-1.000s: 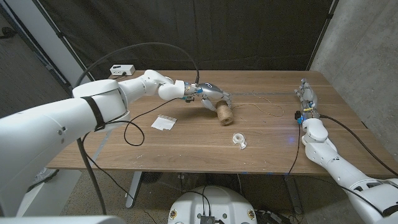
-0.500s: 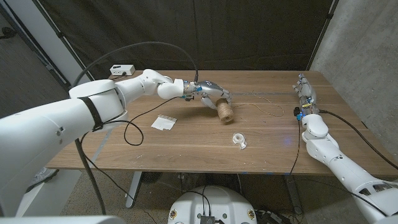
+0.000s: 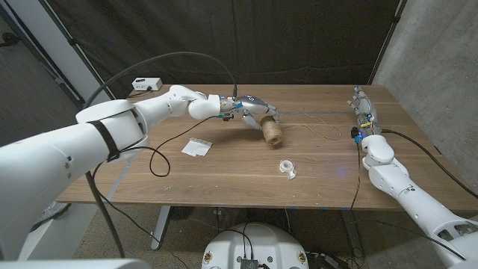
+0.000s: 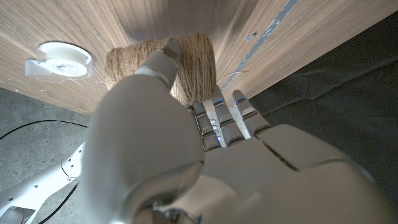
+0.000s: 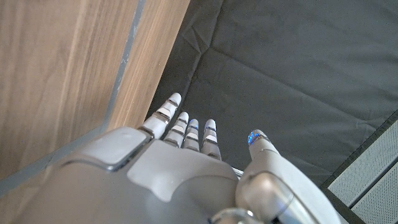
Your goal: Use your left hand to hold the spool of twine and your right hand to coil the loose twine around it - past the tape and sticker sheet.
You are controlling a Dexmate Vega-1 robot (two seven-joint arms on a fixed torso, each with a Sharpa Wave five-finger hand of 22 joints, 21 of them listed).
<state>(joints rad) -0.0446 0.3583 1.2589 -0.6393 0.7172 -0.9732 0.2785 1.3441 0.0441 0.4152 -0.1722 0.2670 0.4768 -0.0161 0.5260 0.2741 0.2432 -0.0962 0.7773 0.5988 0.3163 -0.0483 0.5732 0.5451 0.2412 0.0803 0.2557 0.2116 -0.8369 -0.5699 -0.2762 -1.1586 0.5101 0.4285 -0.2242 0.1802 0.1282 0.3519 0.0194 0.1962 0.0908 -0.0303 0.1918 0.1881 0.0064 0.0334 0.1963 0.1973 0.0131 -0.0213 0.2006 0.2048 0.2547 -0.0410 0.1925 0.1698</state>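
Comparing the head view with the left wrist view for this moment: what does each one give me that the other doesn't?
Head view: the sticker sheet, the loose twine trailing across the table, and the right hand near the far right edge, holding nothing.
Left wrist view: a close look at the thumb pressed over the spool of twine.
Both: the left hand gripping the spool, with the tape close by.
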